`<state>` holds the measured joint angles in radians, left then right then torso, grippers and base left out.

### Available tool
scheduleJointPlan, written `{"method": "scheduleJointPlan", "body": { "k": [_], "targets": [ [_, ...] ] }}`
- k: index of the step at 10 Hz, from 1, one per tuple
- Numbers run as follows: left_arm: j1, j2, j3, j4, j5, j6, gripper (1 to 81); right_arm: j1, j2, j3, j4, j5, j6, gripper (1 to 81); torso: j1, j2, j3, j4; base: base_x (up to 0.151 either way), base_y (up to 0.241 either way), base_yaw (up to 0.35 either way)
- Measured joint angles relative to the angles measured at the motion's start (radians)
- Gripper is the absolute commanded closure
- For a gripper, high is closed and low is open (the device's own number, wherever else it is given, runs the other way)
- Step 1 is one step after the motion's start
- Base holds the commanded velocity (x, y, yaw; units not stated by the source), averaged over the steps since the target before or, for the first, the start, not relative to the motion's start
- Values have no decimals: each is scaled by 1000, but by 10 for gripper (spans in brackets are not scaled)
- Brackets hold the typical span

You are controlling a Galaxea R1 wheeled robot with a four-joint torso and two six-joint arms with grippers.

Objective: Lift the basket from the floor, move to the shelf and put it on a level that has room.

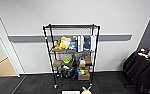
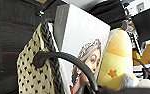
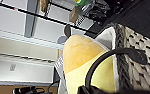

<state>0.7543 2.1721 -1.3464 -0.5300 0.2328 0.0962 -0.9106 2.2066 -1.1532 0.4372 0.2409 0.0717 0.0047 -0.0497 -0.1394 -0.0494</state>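
The shelf (image 1: 72, 53), a tall black wire rack on casters, stands straight ahead against the white wall. Its top level (image 1: 71, 26) is bare; the tiers below hold plush toys, books and boxes. The cream woven basket (image 2: 31, 72) fills the left wrist view, its dark loop handle (image 2: 66, 58) arching over a magazine (image 2: 83, 35) and a yellow plush (image 2: 118, 57). The handle ends in a dark shape, my left gripper (image 2: 103, 90). In the right wrist view, the basket's other side (image 3: 141, 72) and handle (image 3: 111, 57) run to my right gripper (image 3: 91, 90). The tops of the magazine (image 1: 70, 92) and plush (image 1: 86, 91) show low in the head view.
Dark carpet floor (image 1: 33, 86) lies between me and the rack. Tan wooden flooring (image 1: 2, 68) shows through an opening at the left. A cluttered table draped in black cloth stands at the right, beside the rack.
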Motion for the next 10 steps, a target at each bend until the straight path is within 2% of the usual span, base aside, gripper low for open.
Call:
{"method": "scheduleJointPlan", "body": {
  "k": [2, 7, 10],
  "targets": [
    [0, 17, -29, 0, -17, 4, 811, 7, 7, -1, 0, 11, -1, 811, 1, 13, -1, 0, 0, 0, 0],
    [2, 17, -30, 1, -8, 4, 811, 5, 8, -1, 0, 3, -1, 811, 0, 11, -1, 0, 0, 0, 0],
    [14, 16, -30, 1, -1, 3, 811, -4, 7, -1, 0, -1, 0, 811, -2, 10, 0, 0, 91, 0, 0]
  ]
}}
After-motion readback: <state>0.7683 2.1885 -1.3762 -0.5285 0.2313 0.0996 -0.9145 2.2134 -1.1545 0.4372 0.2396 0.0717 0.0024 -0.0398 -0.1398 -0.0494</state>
